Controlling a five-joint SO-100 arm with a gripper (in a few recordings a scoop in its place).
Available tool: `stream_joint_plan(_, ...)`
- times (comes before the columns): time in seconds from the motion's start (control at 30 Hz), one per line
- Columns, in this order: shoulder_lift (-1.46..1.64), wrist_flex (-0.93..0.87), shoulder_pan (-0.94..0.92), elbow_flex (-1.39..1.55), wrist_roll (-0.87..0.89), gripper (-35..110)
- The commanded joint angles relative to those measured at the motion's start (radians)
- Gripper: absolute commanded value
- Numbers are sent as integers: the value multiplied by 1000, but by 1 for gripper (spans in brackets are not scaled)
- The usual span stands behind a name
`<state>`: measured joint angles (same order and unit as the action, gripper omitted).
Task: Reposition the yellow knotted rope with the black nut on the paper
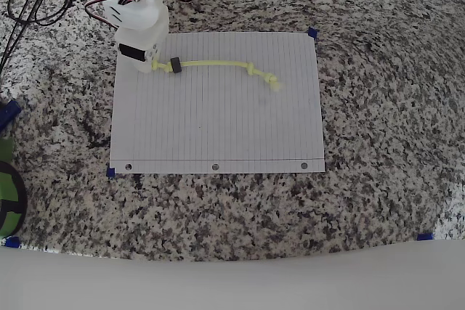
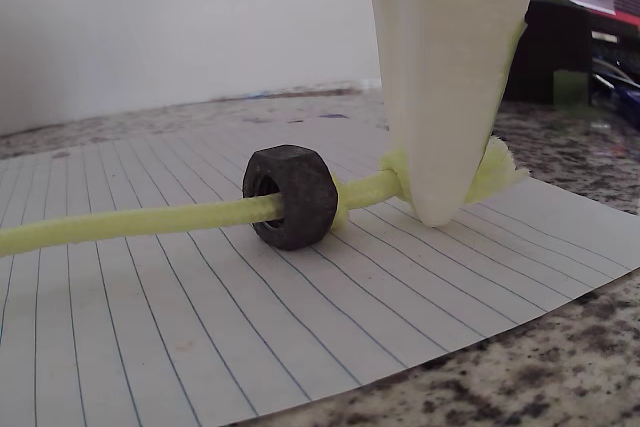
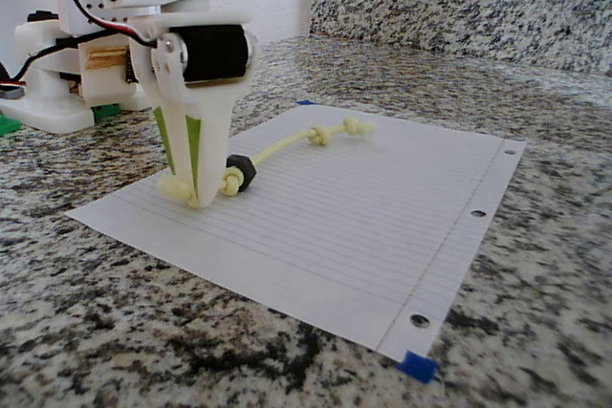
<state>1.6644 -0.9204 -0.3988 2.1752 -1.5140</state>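
Yellow knotted rope (image 1: 218,64) lies across the upper part of the paper (image 1: 218,128) in the overhead view, black nut (image 2: 290,196) threaded on just beside its near-end knot. Gripper (image 3: 196,193) stands tip-down on that end, jaws pinching the rope at the knot. Risks, as I judge them: the grip sits on a frayed tail and may slip when pulled; the nut could slide along the cord; dragging might shift or wrinkle the sheet despite the blue tape (image 3: 418,366) at its corners.
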Motion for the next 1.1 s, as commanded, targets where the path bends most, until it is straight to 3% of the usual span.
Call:
stream_joint_plan(0.0, 5, 11, 6, -35, -8, 7)
stream_joint_plan(0.3, 52, 9, -11, -35, -5, 0)
stream_joint_plan(0.6, 390, 37, -66, -32, 64, 0)
stream_joint_plan(0.87, 621, 141, -81, -21, 391, 0)
stream_joint_plan(1.07, 729, 413, -153, 60, 710, 0)
